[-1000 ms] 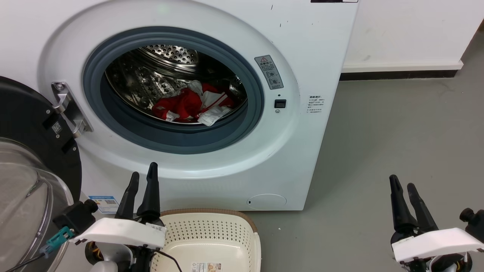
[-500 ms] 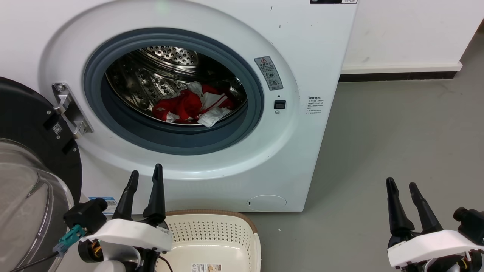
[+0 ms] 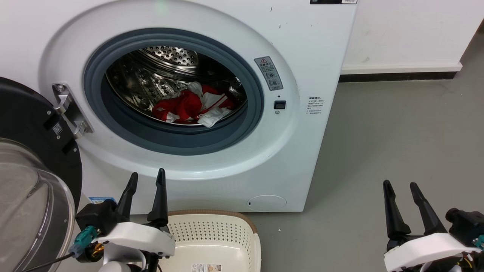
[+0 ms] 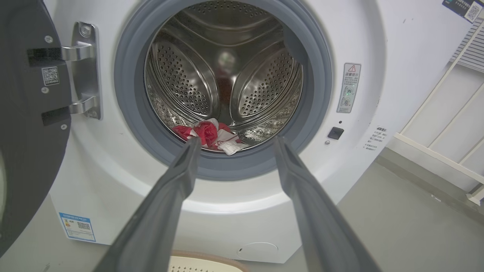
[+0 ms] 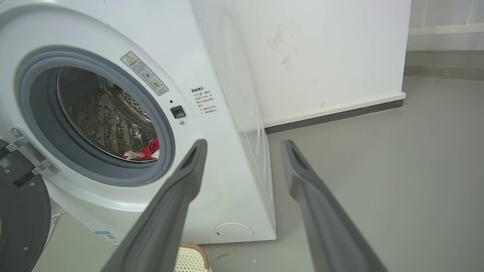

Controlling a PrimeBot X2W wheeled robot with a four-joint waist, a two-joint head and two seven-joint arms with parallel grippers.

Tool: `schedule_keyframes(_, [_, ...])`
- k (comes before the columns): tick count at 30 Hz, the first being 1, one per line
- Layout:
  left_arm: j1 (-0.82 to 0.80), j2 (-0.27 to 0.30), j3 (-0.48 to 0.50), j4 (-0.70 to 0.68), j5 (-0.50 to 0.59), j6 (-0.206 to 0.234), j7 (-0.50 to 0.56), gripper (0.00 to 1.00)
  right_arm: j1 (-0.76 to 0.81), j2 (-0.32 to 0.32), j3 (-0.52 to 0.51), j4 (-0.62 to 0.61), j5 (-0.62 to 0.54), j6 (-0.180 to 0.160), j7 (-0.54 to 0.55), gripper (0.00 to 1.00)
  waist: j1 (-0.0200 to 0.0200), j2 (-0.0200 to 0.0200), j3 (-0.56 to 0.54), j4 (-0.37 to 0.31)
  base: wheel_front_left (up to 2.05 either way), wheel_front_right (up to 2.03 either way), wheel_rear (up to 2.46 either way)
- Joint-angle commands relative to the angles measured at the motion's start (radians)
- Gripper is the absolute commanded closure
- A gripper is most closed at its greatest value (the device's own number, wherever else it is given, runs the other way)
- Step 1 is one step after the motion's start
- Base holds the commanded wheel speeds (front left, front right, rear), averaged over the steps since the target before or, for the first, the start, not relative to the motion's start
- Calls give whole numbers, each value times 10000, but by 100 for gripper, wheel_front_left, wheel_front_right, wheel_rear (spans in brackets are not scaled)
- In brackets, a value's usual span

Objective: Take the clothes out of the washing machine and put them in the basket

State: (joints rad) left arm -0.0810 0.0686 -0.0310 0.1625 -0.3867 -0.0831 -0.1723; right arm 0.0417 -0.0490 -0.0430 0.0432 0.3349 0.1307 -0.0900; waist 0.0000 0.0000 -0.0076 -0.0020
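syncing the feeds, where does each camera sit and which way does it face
Head view: up high, looks down at the washing machine and basket; left gripper, right gripper show.
Left wrist: faces the porthole head-on, between its fingers.
Right wrist: faces the machine from its right, between its fingers.
Shared: clothes in the drum.

White wrist shells (image 3: 140, 237) carry dark tapered fingers (image 3: 160, 196), teal plug (image 3: 82, 236).

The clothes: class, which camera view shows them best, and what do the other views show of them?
The head view: the clothes lie as a whole red-and-white heap on the drum floor. The left wrist view shows them smaller, partly behind a left finger. The right wrist view shows a red edge past the grey seal.
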Motion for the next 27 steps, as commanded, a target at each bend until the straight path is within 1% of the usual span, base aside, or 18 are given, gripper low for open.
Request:
schedule_keyframes(1, [-139,82,-41,-43,266,57,-99,0,52,-24,23,-139,-236,0,-92,0,0,0,1,10,0,0,0])
schedule_keyframes(10, [-105,126,-87,116,1060,238,-298,0,142,-22,109,-248,-1136,-1,-148,0,0,0,7,72,0,0,0])
schedule_keyframes(15, [-75,123,-125,235,1423,242,-412,0,208,-22,79,-308,-1521,-1,-185,0,0,0,9,118,0,0,0])
schedule_keyframes(27, [-52,185,-265,341,2421,405,-646,0,288,-20,23,-441,-2452,-1,-339,0,0,0,-9,201,0,0,0])
